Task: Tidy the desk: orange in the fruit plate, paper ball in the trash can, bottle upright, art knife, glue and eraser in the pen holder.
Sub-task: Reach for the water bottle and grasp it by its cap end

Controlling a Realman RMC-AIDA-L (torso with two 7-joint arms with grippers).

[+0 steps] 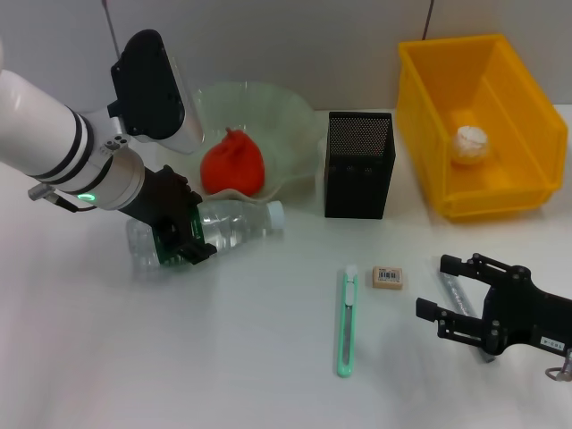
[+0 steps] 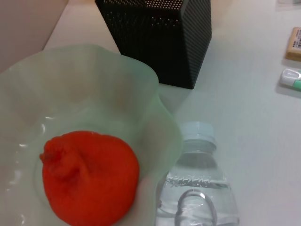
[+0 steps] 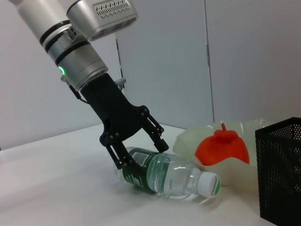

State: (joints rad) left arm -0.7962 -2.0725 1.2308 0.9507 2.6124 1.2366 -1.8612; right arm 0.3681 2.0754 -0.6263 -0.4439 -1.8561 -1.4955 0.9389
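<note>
The clear plastic water bottle with white cap and green label [image 1: 210, 231] lies on its side on the white desk [image 1: 179, 357], just in front of the pale green wavy-rimmed fruit plate [image 1: 295, 134], cap pointing toward the black mesh pen holder [image 1: 359, 165]. It appears largely full, so likely heavy for its size, smooth and somewhat yielding under pressure. The labelled mid-body is judged the safest hold; the tapered neck would slip. The left gripper [image 1: 183, 239] straddles that labelled section, fingers spread around the body, not yet visibly clamped. The orange [image 1: 233, 164] sits in the plate. The right gripper [image 1: 460, 299] hovers over the desk's right side, jaws parted and holding nothing.
</note>
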